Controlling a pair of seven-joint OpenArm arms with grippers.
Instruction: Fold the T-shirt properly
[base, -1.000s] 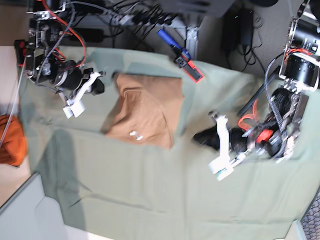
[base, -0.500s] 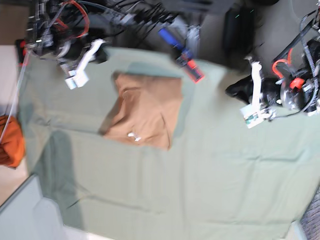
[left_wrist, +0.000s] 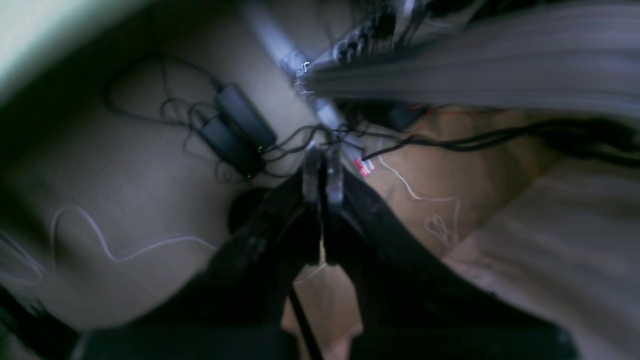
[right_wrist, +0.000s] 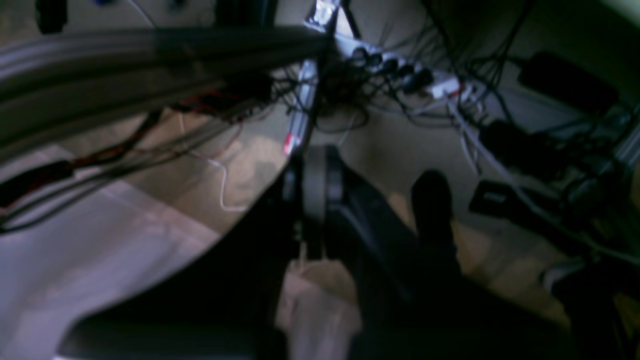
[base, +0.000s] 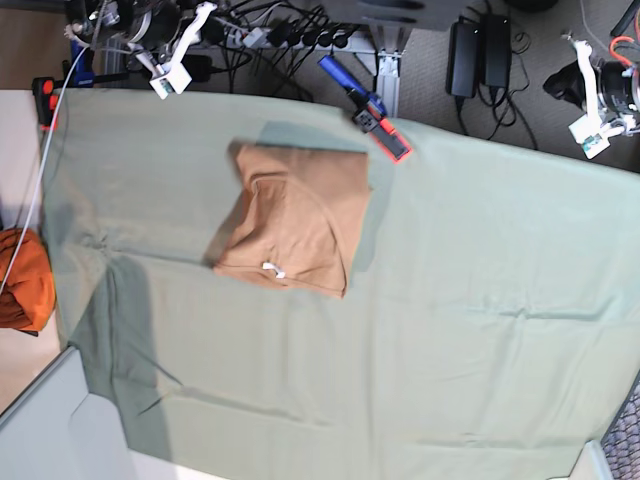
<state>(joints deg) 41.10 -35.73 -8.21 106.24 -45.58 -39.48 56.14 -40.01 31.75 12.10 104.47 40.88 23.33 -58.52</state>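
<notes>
The tan T-shirt (base: 295, 218) lies folded into a rough rectangle on the pale green cloth (base: 460, 330), left of centre, with a small white tag at its near edge. My right gripper (base: 170, 78) is drawn back past the far left corner of the table, well away from the shirt. My left gripper (base: 588, 132) is off the table at the far right. In the left wrist view the left gripper (left_wrist: 322, 172) is shut and empty over the floor. In the right wrist view the right gripper (right_wrist: 315, 187) is also shut and empty. The shirt shows in neither wrist view.
A darker orange cloth bundle (base: 22, 280) sits at the left edge. A blue and red tool (base: 372, 118) lies at the cloth's far edge. A power strip and cables (base: 270, 30) and black power bricks (base: 478, 50) lie on the floor behind.
Both arms have pulled back from beside the shirt to beyond the table's far edge, left and right. The shirt has not moved.
</notes>
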